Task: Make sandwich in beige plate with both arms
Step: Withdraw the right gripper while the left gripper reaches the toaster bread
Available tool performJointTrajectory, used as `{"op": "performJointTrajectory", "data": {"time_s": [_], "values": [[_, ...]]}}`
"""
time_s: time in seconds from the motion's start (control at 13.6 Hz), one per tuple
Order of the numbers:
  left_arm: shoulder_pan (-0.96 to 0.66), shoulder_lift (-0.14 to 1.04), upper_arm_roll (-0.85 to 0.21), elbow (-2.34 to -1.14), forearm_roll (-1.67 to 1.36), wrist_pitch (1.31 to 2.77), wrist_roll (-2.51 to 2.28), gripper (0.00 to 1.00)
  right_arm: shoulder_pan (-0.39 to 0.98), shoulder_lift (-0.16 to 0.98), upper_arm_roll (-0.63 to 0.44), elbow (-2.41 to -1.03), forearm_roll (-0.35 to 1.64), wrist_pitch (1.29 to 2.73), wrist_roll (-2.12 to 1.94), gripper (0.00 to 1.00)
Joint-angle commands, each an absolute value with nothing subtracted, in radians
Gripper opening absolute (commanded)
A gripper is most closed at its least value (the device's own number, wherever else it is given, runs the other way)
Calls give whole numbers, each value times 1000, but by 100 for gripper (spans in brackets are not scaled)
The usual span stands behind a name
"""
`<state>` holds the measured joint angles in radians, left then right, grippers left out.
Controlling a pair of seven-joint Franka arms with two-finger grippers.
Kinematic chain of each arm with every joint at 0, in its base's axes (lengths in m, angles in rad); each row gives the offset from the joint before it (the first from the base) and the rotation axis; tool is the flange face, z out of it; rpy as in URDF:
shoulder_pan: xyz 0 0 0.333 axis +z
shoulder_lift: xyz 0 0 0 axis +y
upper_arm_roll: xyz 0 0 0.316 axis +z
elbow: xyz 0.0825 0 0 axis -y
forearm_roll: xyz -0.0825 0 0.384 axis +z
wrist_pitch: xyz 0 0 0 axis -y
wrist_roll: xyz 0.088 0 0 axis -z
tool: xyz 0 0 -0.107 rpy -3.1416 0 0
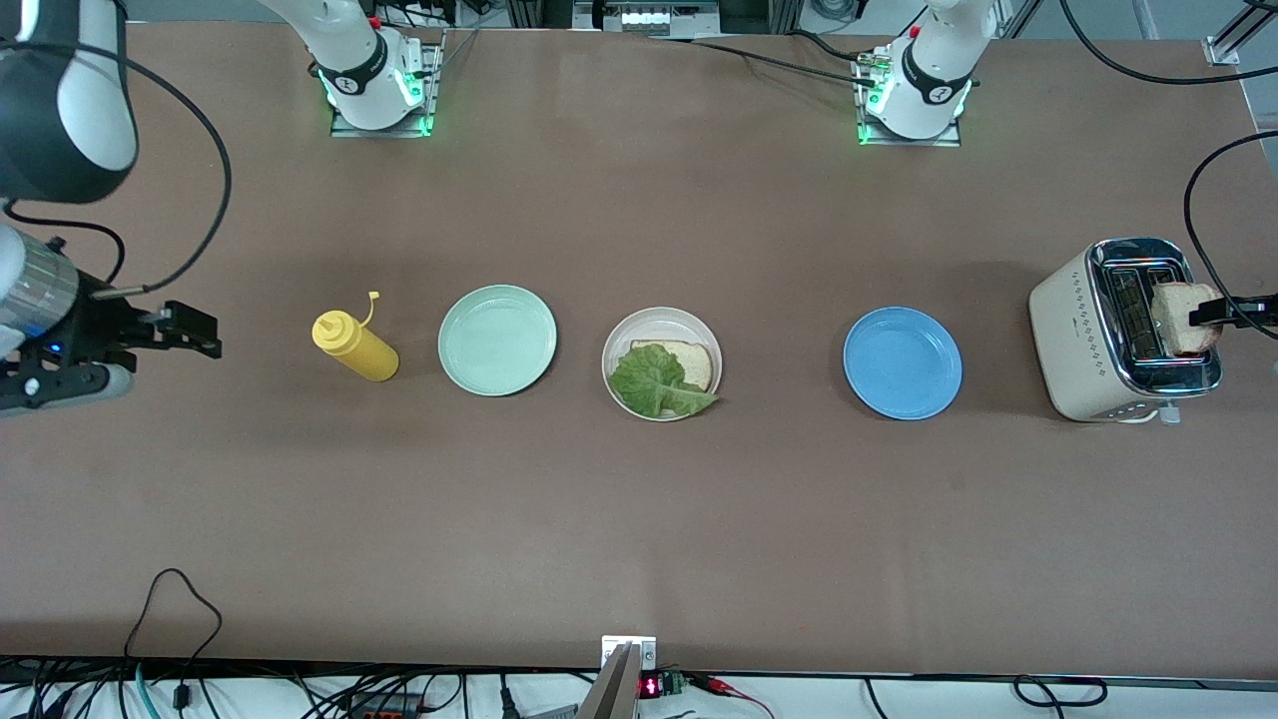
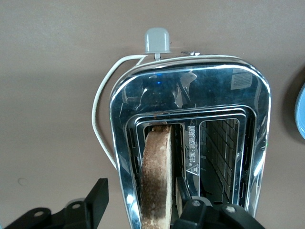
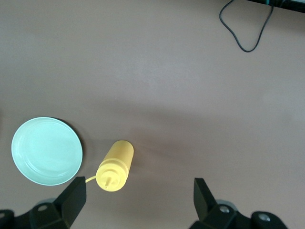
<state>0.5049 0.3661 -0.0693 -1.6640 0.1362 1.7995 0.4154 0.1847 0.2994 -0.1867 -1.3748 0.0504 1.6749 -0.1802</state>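
Step in hand, judged: closing on the second square light-brown toast slice (image 2: 156, 176) standing in the cream, chrome-topped toaster (image 1: 1083, 345), between the slot walls, before carrying it over.

Left gripper (image 1: 1213, 314): over the toaster; jaws half-drawn, one finger (image 2: 183, 188) against the slice's face, the other standing off; firm pinch not confirmed.

Right gripper (image 3: 138, 195): moves above the table beside the yellow plastic squeeze bottle (image 1: 355, 346); jaws spread, empty.

Round cream-beige plate (image 1: 619, 340): mid-table, between the mint-green and blue plates, bearing one toast slice (image 1: 689, 361) under a ruffled green lettuce leaf (image 1: 654, 384).
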Motion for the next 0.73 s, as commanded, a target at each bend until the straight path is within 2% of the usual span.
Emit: {"op": "performJointTrajectory", "data": {"time_s": [0.0, 0.07, 0.15, 0.37, 0.66], "values": [[506, 367, -84, -1657, 153, 1744, 434, 29, 190, 223, -181, -1446, 38, 1674, -111, 100], [500, 364, -90, -1648, 153, 1714, 427, 9, 192, 201, -179, -1459, 38, 1674, -109, 100], [496, 361, -92, -1641, 153, 1691, 416, 5, 192, 181, -179, -1482, 40, 1674, -107, 100], [495, 322, -110, -1620, 153, 1637, 425, 0, 164, 95, -166, -1566, 38, 1680, -60, 100], [495, 310, -176, -1430, 155, 1363, 417, 1, -12, 14, 1, -1643, 25, 1695, -34, 100]]}}
